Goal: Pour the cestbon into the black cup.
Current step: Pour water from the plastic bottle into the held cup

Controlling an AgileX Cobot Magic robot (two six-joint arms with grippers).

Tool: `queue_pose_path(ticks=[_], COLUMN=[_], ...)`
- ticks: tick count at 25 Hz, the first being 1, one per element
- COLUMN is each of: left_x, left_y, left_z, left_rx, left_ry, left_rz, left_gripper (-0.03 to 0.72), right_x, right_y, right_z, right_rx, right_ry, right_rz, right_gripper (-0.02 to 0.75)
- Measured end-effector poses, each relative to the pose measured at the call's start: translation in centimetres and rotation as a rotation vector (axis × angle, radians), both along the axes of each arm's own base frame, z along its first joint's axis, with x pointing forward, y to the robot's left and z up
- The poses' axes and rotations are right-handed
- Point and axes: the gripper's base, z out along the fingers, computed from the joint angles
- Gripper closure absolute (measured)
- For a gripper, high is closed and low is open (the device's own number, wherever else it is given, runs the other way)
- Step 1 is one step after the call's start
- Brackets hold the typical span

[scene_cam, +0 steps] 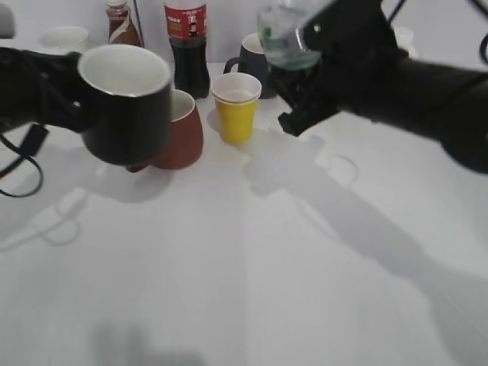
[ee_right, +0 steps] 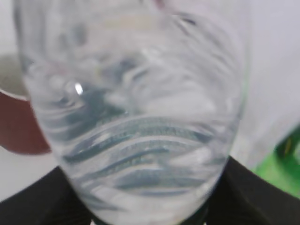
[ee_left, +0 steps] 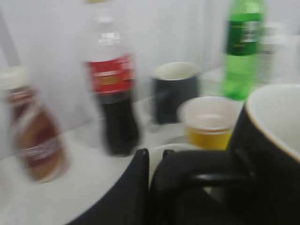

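My left gripper (scene_cam: 72, 95) is shut on the handle of the black cup (scene_cam: 126, 103), a glossy black mug with a white inside, and holds it lifted above the table at the left. In the left wrist view the cup (ee_left: 272, 154) fills the lower right and its handle (ee_left: 197, 171) lies between my fingers (ee_left: 157, 159). My right gripper (scene_cam: 305, 72) is shut on the cestbon (scene_cam: 286, 34), a clear ribbed bottle, held high and tilted at the upper right. In the right wrist view the bottle (ee_right: 136, 117) fills the frame.
A reddish-brown mug (scene_cam: 179, 130) stands just behind the black cup. A yellow paper cup (scene_cam: 236, 107), a cola bottle (scene_cam: 187, 46), a dark-grey mug (scene_cam: 252, 61) and a brown drink bottle (scene_cam: 122, 23) stand at the back. A green soda bottle (ee_left: 241, 47) stands at the far right.
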Motion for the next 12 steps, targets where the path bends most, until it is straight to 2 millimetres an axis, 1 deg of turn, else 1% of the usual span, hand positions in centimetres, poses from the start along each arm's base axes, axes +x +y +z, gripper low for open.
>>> queue_pose_path(ticks=[2,4,6,9,12], left_x=[-0.6,-1.4,-2.0,-2.5,-2.8], left_y=[-1.7,-3.5,-4.6,-5.5,-5.9], left_z=[-0.1,-0.3,-0.4,-0.5,-0.6], left_rx=[0.001,0.000,-0.005,-0.011,-0.038], left_ry=[0.018,0.037,0.061,0.094,0.124], left_rz=[-0.057,-0.109,-0.133,-0.140,-0.143], left_gripper=[0.640,0.641,0.640,0.640,0.640], right_x=[0.2,0.5,0.7,0.8,0.8], right_y=[0.5,0.9,1.3,1.6,1.7], right_z=[1.4,2.3,2.9,3.5,3.5], right_rx=[-0.076,-0.162,-0.242,-0.353,-0.461], right_ry=[-0.051,-0.099,-0.162,-0.260,-0.334], right_rz=[0.051,0.099,0.145,0.200,0.239], right_gripper=[0.305,0.305,0.305,0.305,0.305])
